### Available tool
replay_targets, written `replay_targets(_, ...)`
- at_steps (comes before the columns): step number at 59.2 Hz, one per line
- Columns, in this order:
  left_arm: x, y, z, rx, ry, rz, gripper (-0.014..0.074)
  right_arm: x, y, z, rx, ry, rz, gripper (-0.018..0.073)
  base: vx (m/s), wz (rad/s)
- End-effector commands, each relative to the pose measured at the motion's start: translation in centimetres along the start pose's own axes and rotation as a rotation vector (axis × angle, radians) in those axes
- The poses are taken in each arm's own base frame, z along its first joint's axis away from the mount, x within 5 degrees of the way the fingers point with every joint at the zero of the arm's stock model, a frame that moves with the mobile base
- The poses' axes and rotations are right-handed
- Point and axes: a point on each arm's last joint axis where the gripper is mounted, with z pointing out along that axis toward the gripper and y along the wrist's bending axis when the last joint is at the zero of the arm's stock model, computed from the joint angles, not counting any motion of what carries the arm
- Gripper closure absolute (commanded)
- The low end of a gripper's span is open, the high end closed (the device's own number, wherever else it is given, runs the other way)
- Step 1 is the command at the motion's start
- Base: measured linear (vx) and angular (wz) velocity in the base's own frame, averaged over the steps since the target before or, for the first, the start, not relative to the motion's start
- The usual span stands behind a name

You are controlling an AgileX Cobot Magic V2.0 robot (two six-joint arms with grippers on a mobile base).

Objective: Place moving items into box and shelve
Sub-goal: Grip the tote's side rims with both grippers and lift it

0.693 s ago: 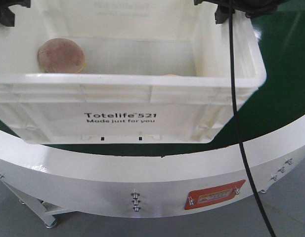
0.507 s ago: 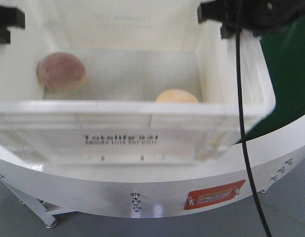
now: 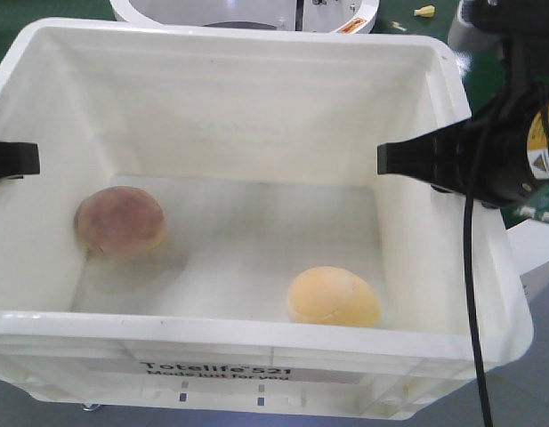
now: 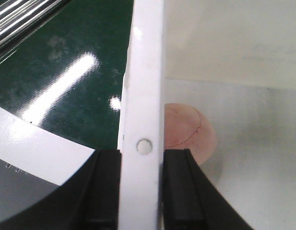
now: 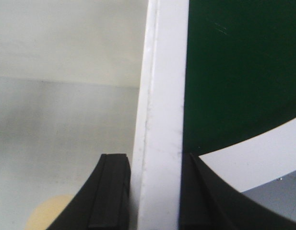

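Here, in the left wrist view, the left gripper (image 4: 140, 189) straddles the left wall of the box (image 4: 144, 72). Its two black fingers (image 4: 103, 191) press against the white rim from either side, pinching it. Inside the box, just right of the rim, lies the pinkish-brown lump (image 4: 188, 132), with a faint curved seam showing. Outside, to the left, is a shiny green surface (image 4: 66, 76) with a white band (image 4: 37, 153) across its near corner. Metal bars (image 4: 16, 14) cross the far left corner.

In the right wrist view, the right gripper (image 5: 155, 191) clamps the box's right wall (image 5: 162, 72) in the same way, one black finger (image 5: 112, 191) inside and one outside, both tight on the rim. The yellow-orange lump (image 5: 49, 215) peeks in at the near left, on the box floor. Green surface (image 5: 243, 67) and white band (image 5: 263, 153) lie to the right.

In the front view, the box (image 3: 256, 329) fills the frame, its open top towards the camera and the print "Totelife 521" on its near wall. The pinkish-brown lump (image 3: 119, 221) rests on the floor by the left wall. The yellow-orange lump (image 3: 333, 296) rests at the near right, well apart from it. A black finger (image 3: 12, 160) reaches over the left wall and another (image 3: 407, 160) over the right. A black cable (image 3: 470, 294) hangs down at the right. Beyond the far wall sit a white round base (image 3: 247, 11) and a tiny yellow object (image 3: 423, 11) on the green.
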Motion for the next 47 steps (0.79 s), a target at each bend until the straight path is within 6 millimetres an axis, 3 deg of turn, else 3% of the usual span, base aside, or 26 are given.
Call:
replay_targets(1, -2.27, 0.05, -1.88, 0.043, -0.237, 0.014, 0.0488, -1.96, -1.03, -1.72, 0.028, -0.193, -0.018, 0.0571, 0.0, 0.0)
replay_targets(47, -2.09, 0.22, -1.88, 0.023, -0.219, 0.009, 0.0488, -2.14, -1.2, -1.76, 0.039, -0.214, 0.062, 0.0571, 0.0, 0.0)
